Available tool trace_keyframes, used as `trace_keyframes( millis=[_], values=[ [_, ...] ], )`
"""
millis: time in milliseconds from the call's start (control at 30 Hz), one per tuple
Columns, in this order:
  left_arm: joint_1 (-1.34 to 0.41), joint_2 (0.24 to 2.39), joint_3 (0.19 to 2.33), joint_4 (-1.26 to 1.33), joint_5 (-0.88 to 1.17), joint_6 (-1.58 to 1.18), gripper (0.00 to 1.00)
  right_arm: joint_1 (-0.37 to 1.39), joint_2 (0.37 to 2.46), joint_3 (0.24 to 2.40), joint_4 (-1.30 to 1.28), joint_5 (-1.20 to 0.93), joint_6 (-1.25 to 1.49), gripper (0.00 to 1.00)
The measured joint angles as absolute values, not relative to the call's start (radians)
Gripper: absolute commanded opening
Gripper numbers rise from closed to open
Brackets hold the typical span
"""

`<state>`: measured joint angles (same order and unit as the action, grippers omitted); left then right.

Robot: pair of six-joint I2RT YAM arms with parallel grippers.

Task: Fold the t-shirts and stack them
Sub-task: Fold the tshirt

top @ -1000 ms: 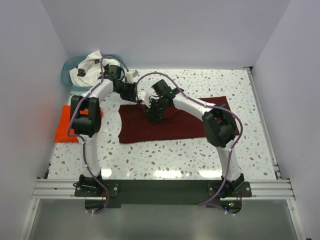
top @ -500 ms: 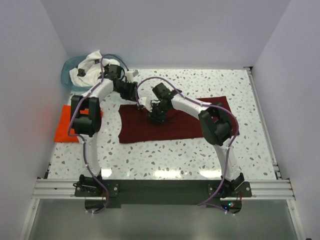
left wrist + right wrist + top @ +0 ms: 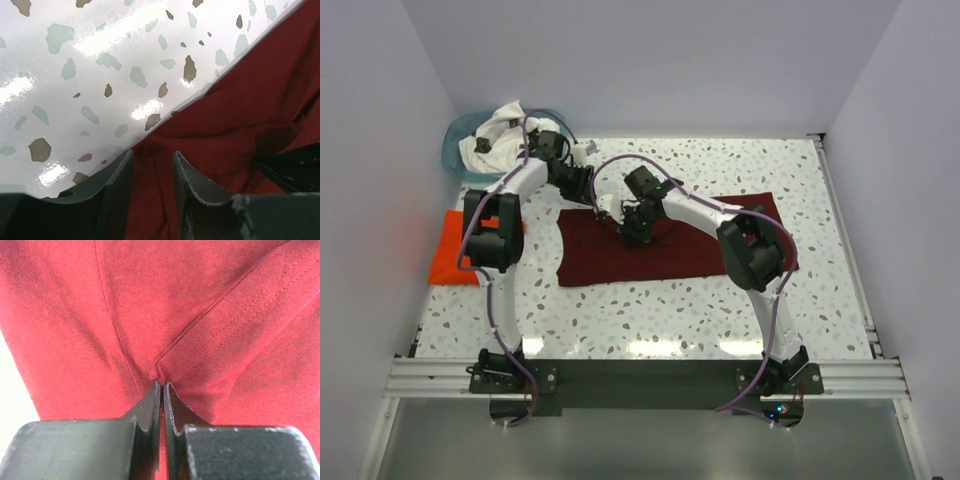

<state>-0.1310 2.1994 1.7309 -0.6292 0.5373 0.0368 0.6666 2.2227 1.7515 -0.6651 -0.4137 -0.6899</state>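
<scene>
The dark maroon t-shirt lies spread flat mid-table. My right gripper presses down on its back left part; the right wrist view shows the gripper shut, pinching a small pucker of maroon cloth beside a stitched hem. At the shirt's back left corner my left gripper is open. Its fingers straddle a ridge of maroon cloth right at the shirt's edge. The orange-red t-shirt lies folded at the left edge. The white t-shirt is heaped in the basket.
The teal plastic basket stands at the back left corner, just behind my left arm. Speckled tabletop shows behind and in front of the maroon shirt. White walls close in the left, back and right sides.
My right gripper has shifted slightly right and to the front on the maroon shirt and closed, pinching up cloth. The left gripper has stayed at the shirt's corner.
</scene>
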Motion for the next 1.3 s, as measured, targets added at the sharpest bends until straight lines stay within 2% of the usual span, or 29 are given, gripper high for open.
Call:
trace_keyframes(
  millis=[267, 567, 700, 767, 1300],
  values=[
    [-0.131, 2.235, 1.732, -0.631, 0.562, 0.036, 0.34, 0.667, 2.223, 1.752, -0.665, -0.412, -0.690, 0.00],
    [-0.131, 2.243, 1.732, -0.637, 0.578, 0.032, 0.17, 0.667, 2.223, 1.752, -0.664, -0.410, -0.690, 0.00],
    [-0.131, 2.242, 1.732, -0.645, 0.582, 0.026, 0.03, 0.666, 2.223, 1.752, -0.659, -0.409, -0.689, 0.00],
    [-0.130, 2.241, 1.732, -0.652, 0.582, 0.022, 0.01, 0.665, 2.222, 1.752, -0.657, -0.409, -0.689, 0.00],
    [-0.112, 2.167, 1.737, -0.820, 0.609, 0.043, 0.00, 0.592, 2.147, 1.752, -0.627, -0.422, -0.683, 0.00]
  ],
)
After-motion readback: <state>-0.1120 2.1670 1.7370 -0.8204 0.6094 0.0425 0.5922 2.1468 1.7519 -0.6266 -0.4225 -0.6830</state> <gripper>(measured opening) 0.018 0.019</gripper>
